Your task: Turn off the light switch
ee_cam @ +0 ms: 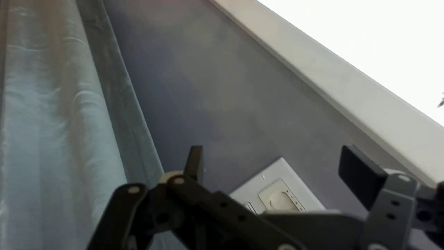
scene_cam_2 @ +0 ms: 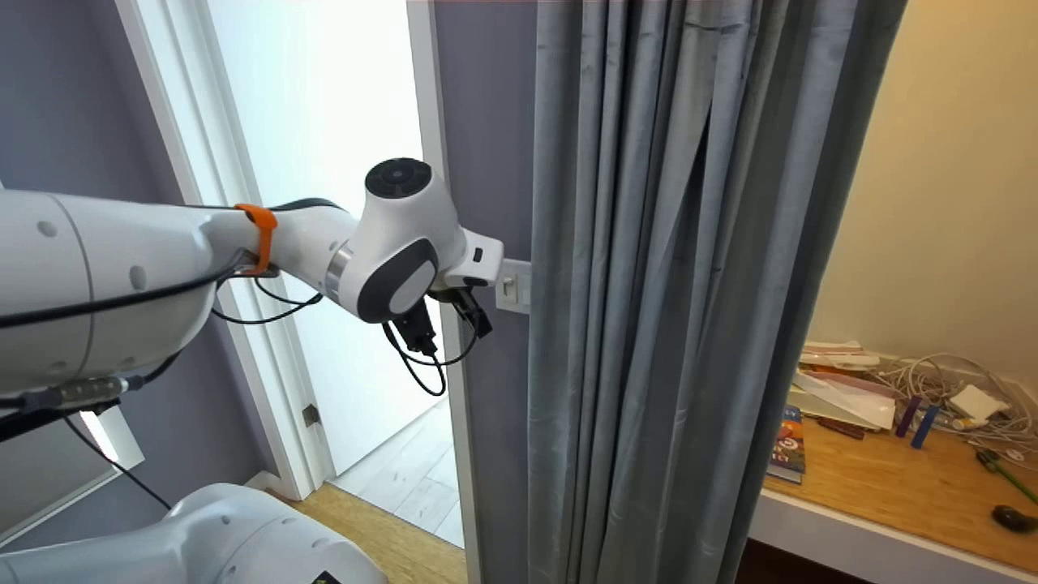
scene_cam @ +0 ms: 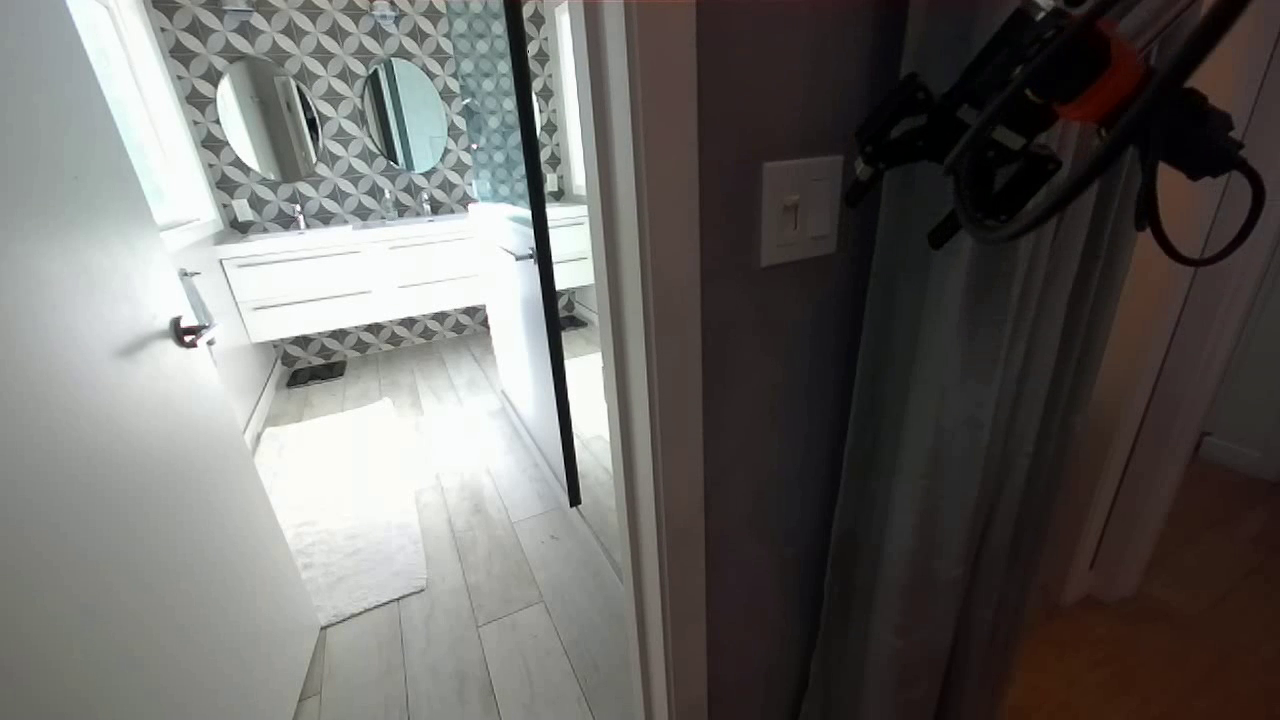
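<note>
The light switch is a pale off-white wall plate on the grey wall, in both exterior views (scene_cam: 800, 250) (scene_cam_2: 523, 307). It has a raised toggle in one half and a flat rocker in the other. In the wrist view, its upper corner and part of the toggle side (ee_cam: 282, 196) show tilted; the gripper's linkage hides the lower part. My gripper (scene_cam: 900, 212) is open and empty, beside the plate and in front of the curtain in that exterior view. In the wrist view, its fingers are wide apart (ee_cam: 277, 168), with the plate seen between and behind them. I see no contact.
A grey curtain (scene_cam_2: 649, 324) hangs right beside the switch. A white door frame (scene_cam: 665, 400) stands on the switch's opposite side, with a bright bathroom beyond. Cables (scene_cam_2: 422, 373) hang from the wrist. A wooden desk (scene_cam_2: 892, 487) with clutter lies past the curtain.
</note>
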Tool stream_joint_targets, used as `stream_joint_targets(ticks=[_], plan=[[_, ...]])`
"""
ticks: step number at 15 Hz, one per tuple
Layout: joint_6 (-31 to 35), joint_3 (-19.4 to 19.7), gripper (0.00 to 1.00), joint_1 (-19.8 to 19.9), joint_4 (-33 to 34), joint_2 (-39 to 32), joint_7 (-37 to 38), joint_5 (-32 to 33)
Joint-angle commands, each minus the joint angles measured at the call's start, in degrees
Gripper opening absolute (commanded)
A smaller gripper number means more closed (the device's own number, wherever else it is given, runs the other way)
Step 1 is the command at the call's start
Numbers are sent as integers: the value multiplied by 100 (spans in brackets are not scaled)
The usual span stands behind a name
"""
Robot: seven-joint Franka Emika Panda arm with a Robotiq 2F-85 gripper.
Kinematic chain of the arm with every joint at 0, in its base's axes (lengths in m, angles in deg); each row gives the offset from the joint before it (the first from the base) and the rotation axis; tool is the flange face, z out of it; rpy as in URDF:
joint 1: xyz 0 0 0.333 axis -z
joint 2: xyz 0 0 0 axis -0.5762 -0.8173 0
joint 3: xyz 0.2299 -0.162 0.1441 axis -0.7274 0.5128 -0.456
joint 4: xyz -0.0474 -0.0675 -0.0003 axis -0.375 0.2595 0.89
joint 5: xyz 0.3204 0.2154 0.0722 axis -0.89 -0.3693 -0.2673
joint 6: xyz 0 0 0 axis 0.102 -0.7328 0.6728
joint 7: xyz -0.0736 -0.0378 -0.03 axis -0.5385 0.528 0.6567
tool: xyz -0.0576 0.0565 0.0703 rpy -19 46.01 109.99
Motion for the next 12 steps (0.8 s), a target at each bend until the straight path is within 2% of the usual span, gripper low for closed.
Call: stream_joint_targets(ticks=[1, 3, 5, 6, 7, 12], plan=[[652, 718, 100, -631, 10, -42, -905, -792], [924, 1187, 100, -1127, 4, -54, -1459, -1259], [889, 1580, 100, -1564, 2, -44, -1836, -1700], [740, 1157, 100, -1065, 14, -28, -1548, -1400], [733, 1255, 100, -1164, 14, -37, -1650, -1470], [740, 1148, 100, -1062, 11, -39, -1629, -1441]])
